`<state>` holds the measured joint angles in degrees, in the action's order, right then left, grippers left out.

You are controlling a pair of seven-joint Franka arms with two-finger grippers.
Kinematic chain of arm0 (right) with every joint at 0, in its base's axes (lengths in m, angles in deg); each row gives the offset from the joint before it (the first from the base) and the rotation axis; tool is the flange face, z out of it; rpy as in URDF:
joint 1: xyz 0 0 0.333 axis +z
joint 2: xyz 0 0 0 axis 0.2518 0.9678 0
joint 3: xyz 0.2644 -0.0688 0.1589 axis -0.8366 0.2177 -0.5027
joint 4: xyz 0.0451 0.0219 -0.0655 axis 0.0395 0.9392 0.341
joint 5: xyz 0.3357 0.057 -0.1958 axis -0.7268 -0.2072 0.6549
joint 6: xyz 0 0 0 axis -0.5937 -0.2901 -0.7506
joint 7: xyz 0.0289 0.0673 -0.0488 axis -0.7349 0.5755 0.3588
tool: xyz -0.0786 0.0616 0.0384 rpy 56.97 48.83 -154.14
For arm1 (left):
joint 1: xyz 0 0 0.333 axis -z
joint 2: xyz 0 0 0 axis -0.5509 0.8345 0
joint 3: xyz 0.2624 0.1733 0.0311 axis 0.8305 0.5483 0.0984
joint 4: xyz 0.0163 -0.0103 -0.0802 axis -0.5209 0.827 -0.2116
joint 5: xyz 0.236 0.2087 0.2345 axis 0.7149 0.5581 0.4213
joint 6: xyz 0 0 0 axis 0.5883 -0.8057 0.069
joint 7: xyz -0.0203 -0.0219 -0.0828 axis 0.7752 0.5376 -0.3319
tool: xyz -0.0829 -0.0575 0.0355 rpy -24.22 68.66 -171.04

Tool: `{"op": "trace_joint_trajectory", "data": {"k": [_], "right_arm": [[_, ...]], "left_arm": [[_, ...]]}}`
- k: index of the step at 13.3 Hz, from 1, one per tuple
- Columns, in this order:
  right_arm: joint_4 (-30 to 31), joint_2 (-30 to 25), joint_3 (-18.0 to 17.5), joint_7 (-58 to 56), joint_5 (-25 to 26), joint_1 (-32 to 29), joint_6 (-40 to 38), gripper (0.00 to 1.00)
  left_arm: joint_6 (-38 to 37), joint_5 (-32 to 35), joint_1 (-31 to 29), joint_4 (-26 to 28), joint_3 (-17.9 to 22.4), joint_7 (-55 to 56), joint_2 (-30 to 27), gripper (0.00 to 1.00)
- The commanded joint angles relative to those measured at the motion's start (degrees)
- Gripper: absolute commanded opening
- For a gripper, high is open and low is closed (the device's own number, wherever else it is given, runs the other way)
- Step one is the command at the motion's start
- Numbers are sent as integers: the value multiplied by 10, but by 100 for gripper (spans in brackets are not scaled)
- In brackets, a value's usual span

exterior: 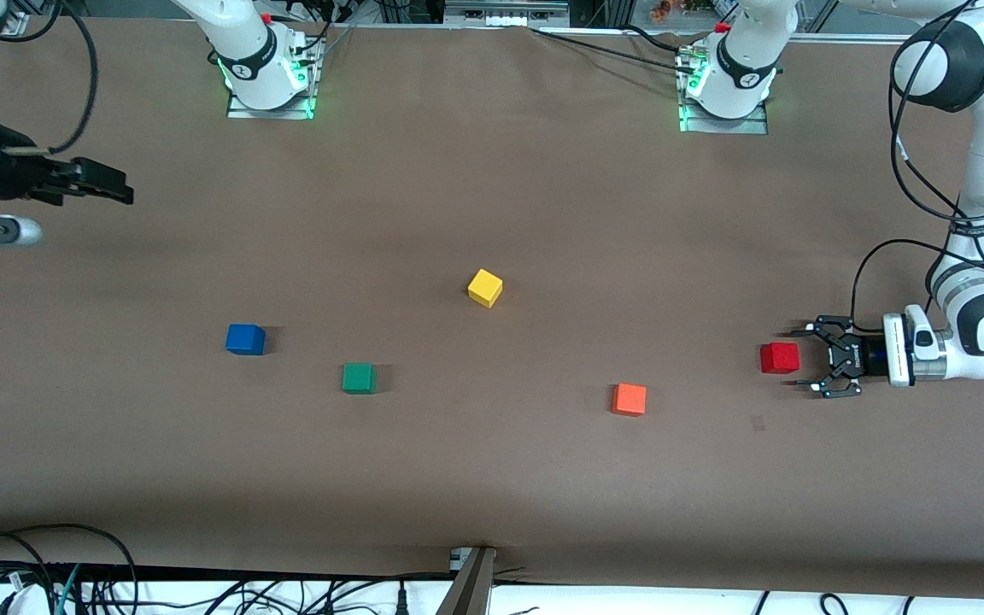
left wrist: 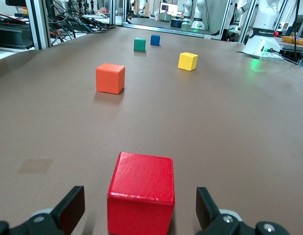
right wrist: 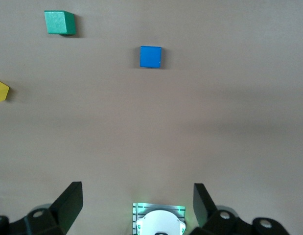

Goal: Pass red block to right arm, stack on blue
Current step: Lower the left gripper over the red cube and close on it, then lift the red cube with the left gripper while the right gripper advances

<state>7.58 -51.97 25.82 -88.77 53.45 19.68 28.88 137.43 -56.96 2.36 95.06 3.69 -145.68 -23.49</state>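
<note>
- We have the left gripper (exterior: 802, 358) low at the left arm's end of the tabletop (exterior: 492, 478), its fingers (left wrist: 69, 208) spread wide to either side of the red block (exterior: 779, 358).
- The red block sits flat on the tabletop, part-way into that gap, touching neither finger as far as we can judge.
- To grip it well, we ease in until the cube sits deeper between the pads, keep it centred, then close squarely on two flat faces.
- We leave part of the cube exposed for the handover.
- The right gripper (exterior: 108, 181) moves in the air at its own end, fingers wide.
- The blue (exterior: 245, 339) rests alone, near the green cube (exterior: 359, 377).
</note>
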Motion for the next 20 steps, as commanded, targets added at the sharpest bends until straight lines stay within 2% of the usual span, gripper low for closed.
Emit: {"op": "trace_joint_trajectory", "data": {"k": [1,2,3,4,5,6,10,13,16,19,20], "right_arm": [[-11,1,0,1,-6,11,-4,100],[-11,1,1,0,-6,15,-4,100],[-11,2,2,0,-6,14,-4,100],[-11,6,2,0,-7,13,-4,100],[-11,9,2,0,-7,14,-3,100],[-12,10,2,0,-7,15,-2,100],[-12,16,0,0,-8,17,21,100],[-11,24,0,12,-9,48,48,100],[-12,33,0,11,-25,59,59,100],[-11,42,0,12,-40,63,65,100],[-11,48,2,12,-76,62,73,100]], "left_arm": [[-10,-16,3,-17,2,-32,16,100],[-10,-16,4,-17,2,-32,16,100],[-10,-16,4,-17,2,-32,17,87],[-10,-14,8,-18,2,-36,16,41],[-9,-14,10,-18,2,-51,15,4],[-9,-14,11,-19,2,-53,16,0],[-11,-16,9,-21,1,-35,6,0],[-28,-12,12,-34,-2,31,-30,0],[-55,-14,27,-55,-3,73,-33,0],[-71,-23,28,-55,-64,96,-33,0],[-72,-37,25,-53,-96,102,-33,0]]}}
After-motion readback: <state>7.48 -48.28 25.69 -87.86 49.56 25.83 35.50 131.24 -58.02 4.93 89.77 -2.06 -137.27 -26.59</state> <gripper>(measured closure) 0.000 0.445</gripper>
